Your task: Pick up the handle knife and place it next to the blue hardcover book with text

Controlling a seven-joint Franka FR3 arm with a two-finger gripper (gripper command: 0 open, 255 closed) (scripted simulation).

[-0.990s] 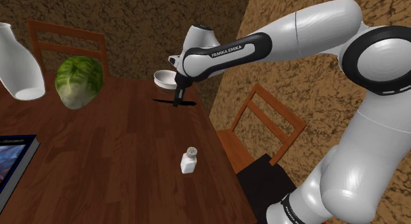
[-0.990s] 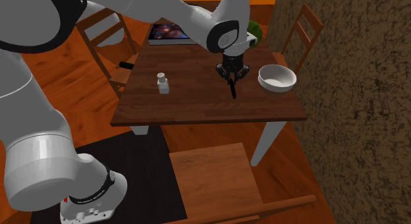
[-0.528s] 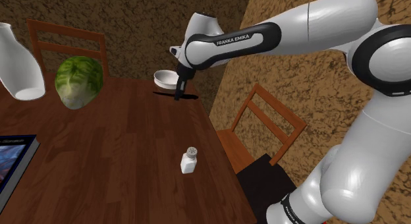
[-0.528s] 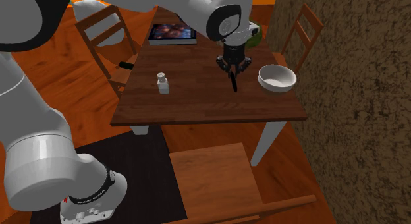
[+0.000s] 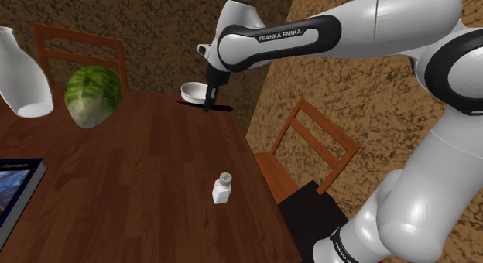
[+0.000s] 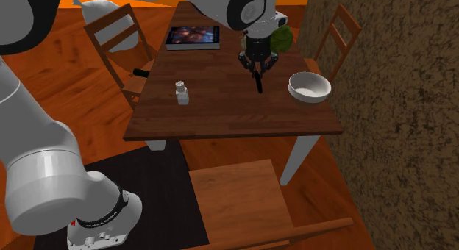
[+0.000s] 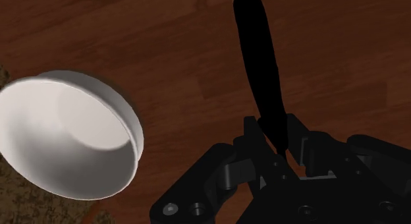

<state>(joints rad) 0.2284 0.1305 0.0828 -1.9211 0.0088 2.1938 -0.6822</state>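
The gripper (image 7: 280, 142) is clamped near the middle of the knife (image 7: 259, 61), its two fingers pinching the thin black body between them. The knife lies about level, sticking out on both sides of the fingers. It hangs just beside the bowl (image 7: 66, 134), on the side facing the middle of the table, and its tip looks clear of the wood. In the shoulder view the gripper (image 5: 207, 97) hangs right in front of the bowl (image 5: 193, 90).

The knife looks slim, stiff and light, so weight is no concern. It is drawn all black, so I cannot tell handle from blade. With such a narrow, smooth body pinched near its middle, it could pivot or slip between the pads on a fast swing. The hold is already near the middle, and a slow carry suits this one.

The book (image 6: 193, 37) lies well apart from the bowl (image 6: 309, 87), at the opposite corner of the table. The knife probably won't need tipping flat before release.
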